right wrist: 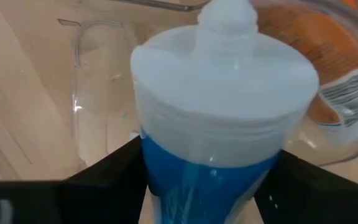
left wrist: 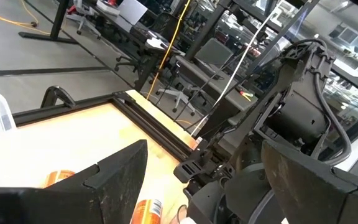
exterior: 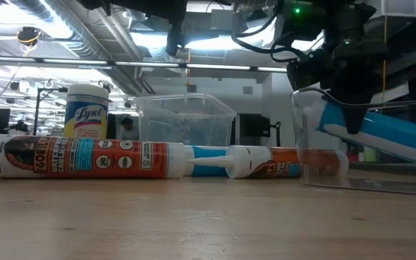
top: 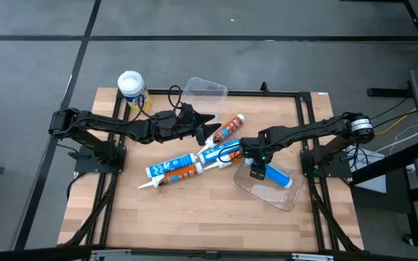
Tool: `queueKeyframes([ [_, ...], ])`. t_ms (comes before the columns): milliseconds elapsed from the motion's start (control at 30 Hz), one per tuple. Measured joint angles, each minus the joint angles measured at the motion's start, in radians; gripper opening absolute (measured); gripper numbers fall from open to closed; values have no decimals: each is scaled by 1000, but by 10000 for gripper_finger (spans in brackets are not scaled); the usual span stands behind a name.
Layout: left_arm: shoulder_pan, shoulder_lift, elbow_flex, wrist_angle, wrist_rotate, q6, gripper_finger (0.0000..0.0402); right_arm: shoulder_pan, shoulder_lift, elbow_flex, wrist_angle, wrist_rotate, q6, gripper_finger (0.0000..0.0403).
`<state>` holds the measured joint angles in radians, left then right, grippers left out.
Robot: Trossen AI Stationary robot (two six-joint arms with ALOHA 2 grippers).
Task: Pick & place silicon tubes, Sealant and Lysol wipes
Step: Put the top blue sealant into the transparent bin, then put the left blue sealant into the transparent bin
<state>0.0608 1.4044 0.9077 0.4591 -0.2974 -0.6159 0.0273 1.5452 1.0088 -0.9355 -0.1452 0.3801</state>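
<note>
Blue-bodied tube [top: 276, 175] lies tilted inside a clear plastic tub [top: 285, 197] at the right side of the wooden table [top: 194, 217], its white cap end filling the right wrist view. The right gripper [top: 256, 163] is down at that tub, a dark finger [right wrist: 114, 165] on each side of the tube; whether they press on it or have let go, I cannot tell.

The left gripper [top: 207, 123] sits near the table's middle with fingers spread and nothing between them, just beside an orange tube [top: 228, 128].

Four more tubes lie across the centre: two with a blue and white label [top: 220, 152] and two with an orange and blue label [top: 173, 169], their white nozzles towards the front-left.

A second clear tub [top: 204, 90] stands at the far edge. The Lysol wipes [top: 131, 88], a yellow canister with a white lid, stand upright at the far-left corner, well apart from both grippers.
</note>
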Motion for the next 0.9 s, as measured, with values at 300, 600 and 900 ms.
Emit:
queueKeyframes([
  [300, 0, 0, 0, 0, 0, 0, 307, 0, 0, 0, -2, -4, 1, 284],
  [600, 0, 0, 0, -1, 0, 0, 307, 0, -41, 1, -11, -4, -19, 288],
  [900, 0, 0, 0, -23, 0, 1, 307, 0, -174, 1, 7, -4, 27, 289],
])
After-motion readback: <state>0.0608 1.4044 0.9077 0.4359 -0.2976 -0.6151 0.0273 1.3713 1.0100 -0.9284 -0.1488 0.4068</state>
